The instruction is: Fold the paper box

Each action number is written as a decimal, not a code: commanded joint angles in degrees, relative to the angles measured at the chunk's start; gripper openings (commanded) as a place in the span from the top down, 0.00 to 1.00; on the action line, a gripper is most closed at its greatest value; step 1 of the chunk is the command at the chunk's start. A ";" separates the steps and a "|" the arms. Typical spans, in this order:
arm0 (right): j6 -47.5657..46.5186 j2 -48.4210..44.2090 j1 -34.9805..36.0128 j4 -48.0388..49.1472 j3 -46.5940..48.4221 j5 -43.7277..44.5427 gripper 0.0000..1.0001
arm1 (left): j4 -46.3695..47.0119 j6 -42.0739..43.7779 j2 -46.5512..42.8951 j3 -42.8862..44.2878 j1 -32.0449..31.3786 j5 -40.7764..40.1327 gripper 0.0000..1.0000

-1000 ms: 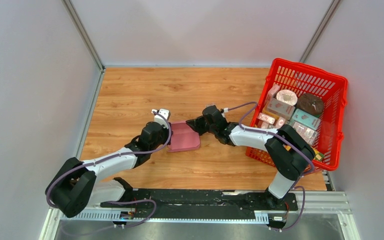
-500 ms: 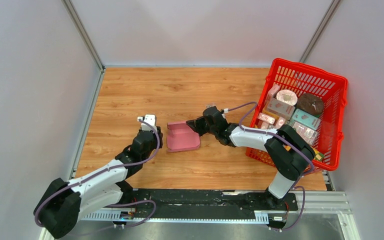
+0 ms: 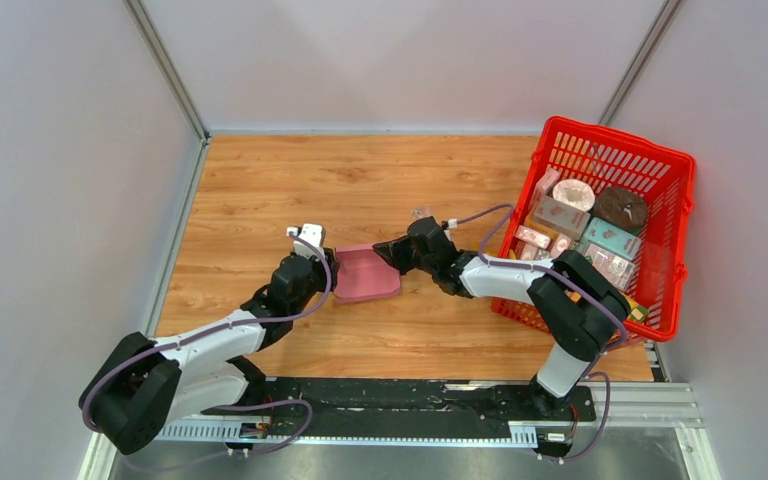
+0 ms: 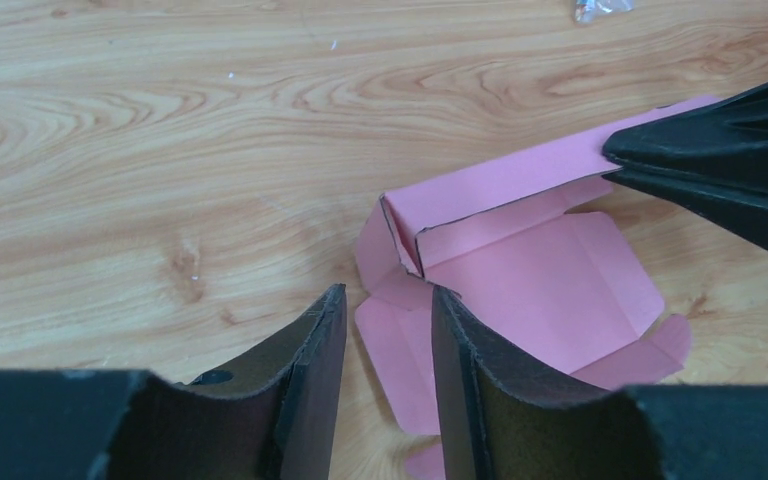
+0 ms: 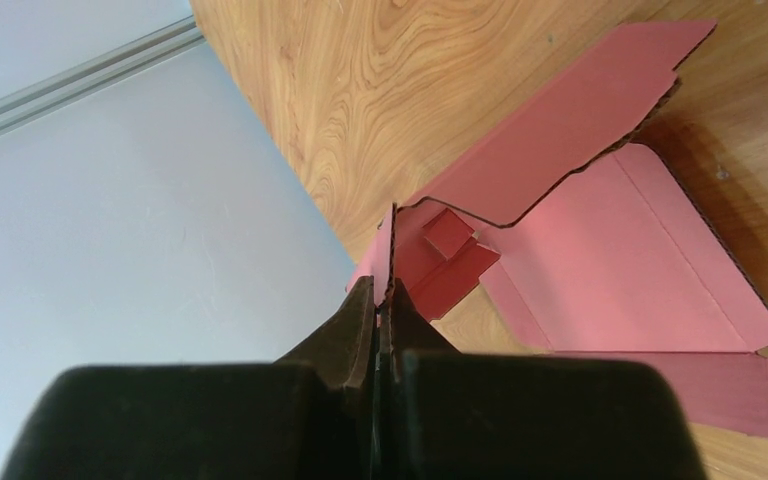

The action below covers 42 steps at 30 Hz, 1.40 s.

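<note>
Currently: right gripper (image 3: 384, 252) clamps paper box (image 3: 368, 280), left gripper (image 3: 322, 263) free

Top view: paper box lies mid-worktop (image 3: 260, 180), far wall raised. Right gripper is at its far-right corner, left gripper just beside its left edge.
Left wrist: jaws partway apart, empty, tips above a corner flap.
Right wrist: fingers (image 5: 358, 322) closed tight on the raised wall's edge

The left arm (image 3: 210, 340) reaches forward and to the right, low over the tabletop (image 3: 260, 180). The left gripper (image 3: 326, 272) has its jaws apart with nothing between them. The right arm (image 3: 520, 275) bends at the elbow and stretches to the left. The right gripper (image 3: 384, 250) is pinched tight on an upright edge of the paper box (image 3: 365, 278). The two grippers face each other, near but apart.
</note>
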 commanded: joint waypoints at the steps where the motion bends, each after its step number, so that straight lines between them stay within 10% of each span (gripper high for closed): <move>1: -2.33 1.03 0.51 -1.31 -1.99 1.44 1.00 | 4.81 2.13 0.90 0.23 -0.16 1.77 0.54; 42: -7.78 3.67 2.09 -5.09 1.61 4.87 1.00 | 13.87 -4.81 12.51 2.95 -0.25 -4.03 0.57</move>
